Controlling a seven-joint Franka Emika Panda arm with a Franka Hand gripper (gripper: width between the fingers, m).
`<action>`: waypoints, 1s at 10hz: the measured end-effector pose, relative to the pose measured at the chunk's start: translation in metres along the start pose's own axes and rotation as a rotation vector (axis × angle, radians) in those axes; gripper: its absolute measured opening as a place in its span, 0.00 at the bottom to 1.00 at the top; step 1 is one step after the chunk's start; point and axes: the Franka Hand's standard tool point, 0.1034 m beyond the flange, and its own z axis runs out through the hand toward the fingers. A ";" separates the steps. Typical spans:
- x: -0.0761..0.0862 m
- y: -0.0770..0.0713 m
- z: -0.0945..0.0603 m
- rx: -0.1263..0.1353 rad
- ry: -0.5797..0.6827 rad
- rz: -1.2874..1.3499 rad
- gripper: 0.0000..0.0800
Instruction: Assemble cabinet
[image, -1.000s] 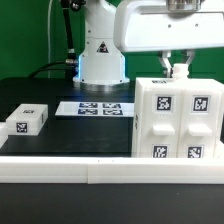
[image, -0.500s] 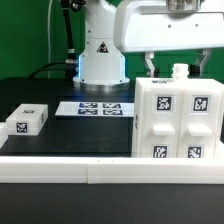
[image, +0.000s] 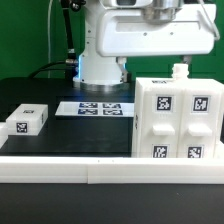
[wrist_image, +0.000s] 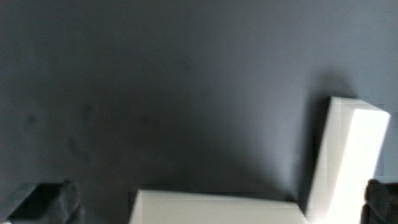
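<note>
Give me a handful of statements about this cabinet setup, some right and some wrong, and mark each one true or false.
1. The gripper is open and holds nothing. True: in the wrist view its fingers stand wide apart.
2. The small white block sits on top of the cabinet. False: it lies on the table at the exterior view's left, apart from the cabinet.
3. The marker board lies flat on the table in front of the robot base. True.
4. The cabinet face toward the exterior camera carries no tags. False: four black-and-white tags show on it.
</note>
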 end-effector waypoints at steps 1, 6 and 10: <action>-0.010 0.013 0.008 -0.007 0.007 -0.005 1.00; -0.013 0.018 0.010 -0.008 -0.001 -0.008 1.00; -0.038 0.100 0.019 -0.015 -0.018 -0.052 1.00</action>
